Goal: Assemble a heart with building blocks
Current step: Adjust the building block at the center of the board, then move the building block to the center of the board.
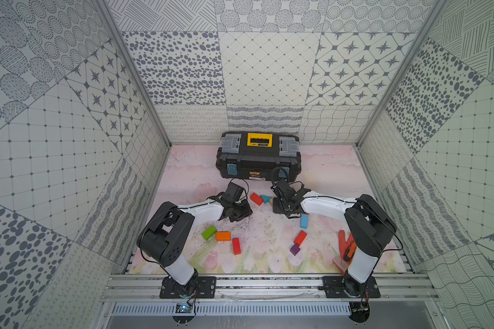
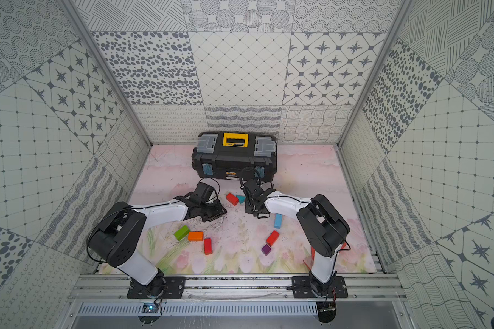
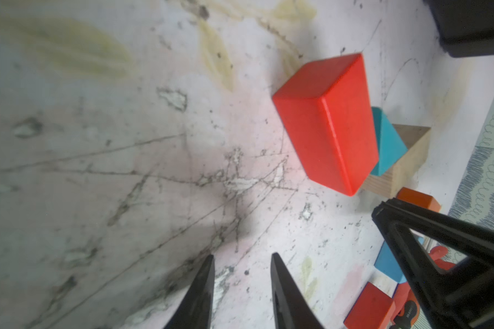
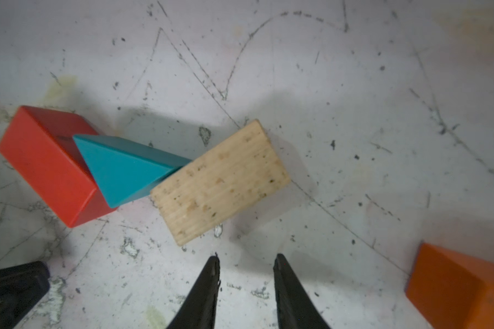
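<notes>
Wooden and painted, the purple cube [image 1: 295, 249] lies nearest the front in both top views, with a red brick [image 1: 300, 237] just behind it and a light blue brick [image 1: 304, 220] beyond. Across the mat [image 1: 268, 245], a second red brick [image 1: 236, 245], an orange brick [image 1: 223, 236] and a green brick [image 1: 209, 232] sit close together. Further back, the left gripper [image 3: 241, 256] hovers over bare mat, jaws slightly apart and empty; the right gripper [image 4: 246, 256] likewise. Only the right wrist view shows whole the plain-wood brick [image 4: 220, 182], mostly hidden under that gripper from above. Its corner touches the teal triangle [image 4: 120, 168], which rests against a third red brick [image 4: 49, 165]. A second orange brick [image 4: 462, 287] shows there too. Farthest stands the black toolbox [image 1: 258, 159]
</notes>
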